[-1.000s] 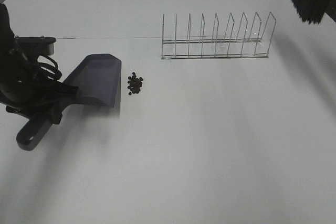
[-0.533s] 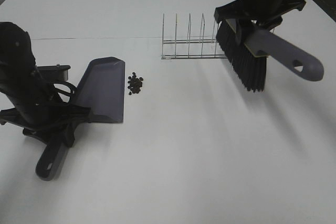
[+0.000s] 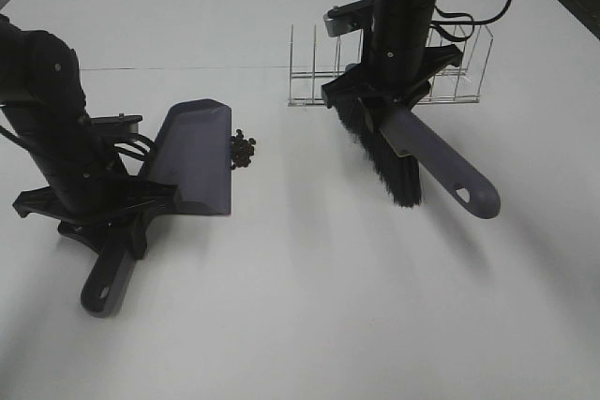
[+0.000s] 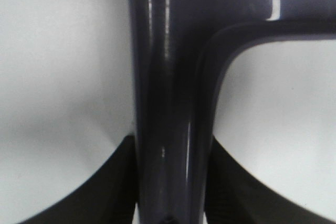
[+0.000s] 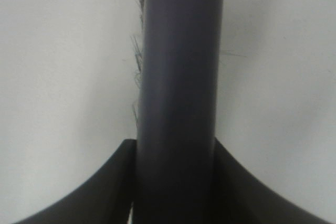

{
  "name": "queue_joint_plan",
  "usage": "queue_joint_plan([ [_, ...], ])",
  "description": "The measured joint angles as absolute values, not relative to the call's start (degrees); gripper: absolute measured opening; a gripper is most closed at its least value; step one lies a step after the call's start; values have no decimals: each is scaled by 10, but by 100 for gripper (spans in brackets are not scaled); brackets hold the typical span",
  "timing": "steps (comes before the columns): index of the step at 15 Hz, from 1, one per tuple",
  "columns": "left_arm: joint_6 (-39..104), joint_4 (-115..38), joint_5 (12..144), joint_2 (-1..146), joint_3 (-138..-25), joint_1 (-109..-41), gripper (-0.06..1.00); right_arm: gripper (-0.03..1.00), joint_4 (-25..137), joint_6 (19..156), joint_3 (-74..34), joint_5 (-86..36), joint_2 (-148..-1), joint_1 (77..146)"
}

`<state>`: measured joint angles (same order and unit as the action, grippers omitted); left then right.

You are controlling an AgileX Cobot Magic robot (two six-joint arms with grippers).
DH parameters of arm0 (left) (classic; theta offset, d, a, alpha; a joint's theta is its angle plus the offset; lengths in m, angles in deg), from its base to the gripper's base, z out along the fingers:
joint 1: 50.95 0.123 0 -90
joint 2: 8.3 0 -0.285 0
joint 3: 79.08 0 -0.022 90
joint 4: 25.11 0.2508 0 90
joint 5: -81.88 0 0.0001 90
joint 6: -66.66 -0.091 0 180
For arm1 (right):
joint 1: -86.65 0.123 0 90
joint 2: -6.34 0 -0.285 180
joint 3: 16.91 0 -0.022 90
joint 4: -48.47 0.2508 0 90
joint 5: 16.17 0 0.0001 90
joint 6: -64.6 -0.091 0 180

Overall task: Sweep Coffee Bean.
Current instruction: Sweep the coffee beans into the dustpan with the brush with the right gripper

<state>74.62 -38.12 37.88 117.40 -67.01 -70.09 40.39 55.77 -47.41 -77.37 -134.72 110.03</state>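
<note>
A small pile of dark coffee beans (image 3: 244,148) lies on the white table, right at the front lip of the grey dustpan (image 3: 192,158). My left gripper (image 3: 111,214) is shut on the dustpan's handle (image 4: 170,98), holding the pan flat to the left of the beans. My right gripper (image 3: 386,100) is shut on the brush handle (image 5: 178,93). The brush (image 3: 427,158) hangs with its black bristles (image 3: 386,161) a short way to the right of the beans, in front of the rack.
A clear wire dish rack (image 3: 441,77) stands at the back right, partly behind my right arm. A seam line crosses the white table (image 3: 300,306) at the back.
My right arm has brought the brush down and left from the back right corner toward the beans. My left arm has shifted the dustpan right, up to the beans.
</note>
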Motion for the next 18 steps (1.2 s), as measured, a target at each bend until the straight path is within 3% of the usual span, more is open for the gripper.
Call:
queue_joint_plan([
  [6,746,-381,379,1175,-671,-701,31,27,500,578,-665,-855,-1472,1176],
  [13,746,-381,379,1175,-671,-701,31,27,604,595,-828,-868,-1517,1244],
  [18,745,-382,379,1175,-671,-701,31,27,505,594,-866,-869,-1486,1242],
])
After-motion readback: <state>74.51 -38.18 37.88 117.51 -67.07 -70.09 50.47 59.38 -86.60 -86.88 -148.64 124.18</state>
